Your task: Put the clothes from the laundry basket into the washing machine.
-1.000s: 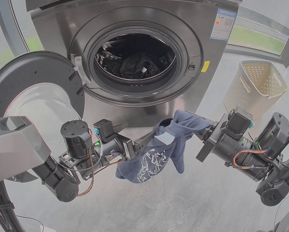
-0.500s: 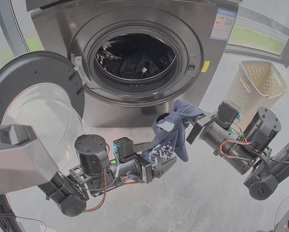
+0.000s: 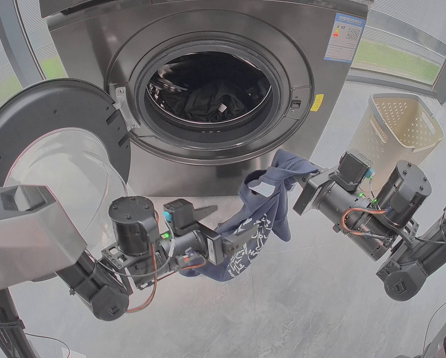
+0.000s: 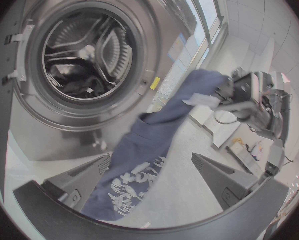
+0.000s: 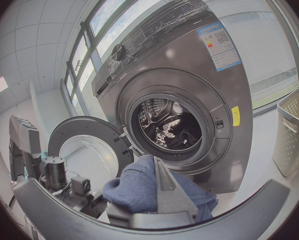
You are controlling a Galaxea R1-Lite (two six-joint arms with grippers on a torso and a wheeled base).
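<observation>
Navy sweatshirt [image 3: 262, 210] hangs above the floor, in front of the washing machine [image 3: 302, 65] and just below its open port. Right end effector [image 3: 303, 173] is clamped on a bunched upper fold. Left end effector [image 4: 149, 157] stands wide, with cloth draped between its fingers. Judged light and limp, likely to sag; best gripped at thick gathered folds.
</observation>
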